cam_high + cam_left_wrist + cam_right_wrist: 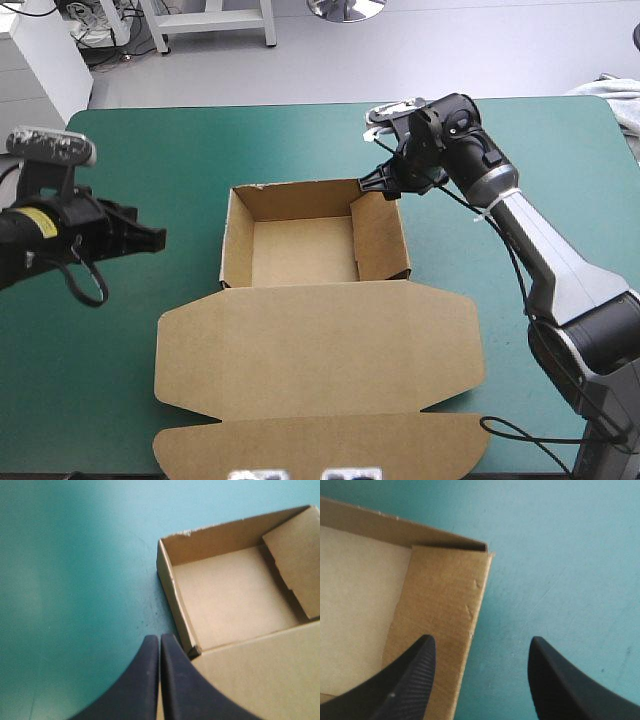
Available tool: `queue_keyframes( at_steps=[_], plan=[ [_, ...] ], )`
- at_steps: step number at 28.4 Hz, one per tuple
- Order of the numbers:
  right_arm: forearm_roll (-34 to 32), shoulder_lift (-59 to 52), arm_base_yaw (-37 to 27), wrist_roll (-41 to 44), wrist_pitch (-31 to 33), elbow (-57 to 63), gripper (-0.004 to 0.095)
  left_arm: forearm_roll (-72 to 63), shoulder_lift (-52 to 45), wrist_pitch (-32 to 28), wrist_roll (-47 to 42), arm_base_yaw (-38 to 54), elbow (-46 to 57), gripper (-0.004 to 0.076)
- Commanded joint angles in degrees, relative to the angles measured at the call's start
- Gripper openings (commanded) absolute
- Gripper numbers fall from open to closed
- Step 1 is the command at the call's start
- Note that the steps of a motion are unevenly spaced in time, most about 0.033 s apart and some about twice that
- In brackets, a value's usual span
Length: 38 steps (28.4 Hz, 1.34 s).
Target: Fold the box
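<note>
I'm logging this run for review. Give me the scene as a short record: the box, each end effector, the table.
box: brown, open tray, walls raised
lid: flat on the table, on the tray's near side
left end effector: shut, empty, outside the tray's left wall by its near-left corner
right end effector: open, by the tray's far-right corner, one finger over the right wall, the other over the cover outside
table: teal-green cover
</note>
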Motion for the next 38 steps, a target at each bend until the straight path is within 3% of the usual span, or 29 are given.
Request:
queue_keyframes(
  at_steps=[1, 9, 16, 18, 20, 25, 34, 38],
  plan=[
    [0.08, -2.58, -0.24, 0.02, 0.63, 1.46, 0.0513, -0.73, -6.56, 2.26, -0.39, -0.24, 6.38, -0.0010],
    [5.93, 0.09, -0.24, -2.31, 0.11, 3.48, 0.0513, -0.73, -23.18, 1.49, -1.26, -0.24, 24.56, -0.0010],
    [7.06, 4.22, -0.24, -1.96, 0.63, 4.41, 0.0508, -1.85, -33.90, 2.34, -1.26, -0.24, 35.65, -0.0010],
    [8.42, 4.89, -0.24, -1.96, 0.63, 4.41, 0.0454, -2.84, -35.99, 2.34, -1.26, -0.24, 37.73, -0.0010],
    [9.61, 5.62, -0.24, -1.96, 0.63, 4.41, 0.0340, -2.88, -37.63, 2.34, -1.26, -0.24, 39.79, -0.0010],
    [9.75, 5.83, -0.24, -2.21, 0.63, 4.41, -0.0018, -2.87, -41.24, 2.34, -1.26, -0.24, 44.75, -0.0010],
    [2.65, 2.05, -1.55, 0.52, -0.67, 3.22, -0.0017, -2.97, -45.49, 2.34, -1.91, -0.24, 49.64, -0.0010],
    [1.46, -2.99, -9.61, 0.40, 0.61, 2.56, -0.0017, -3.24, -45.71, 2.34, -1.91, -0.24, 49.77, -0.0010]
  ],
)
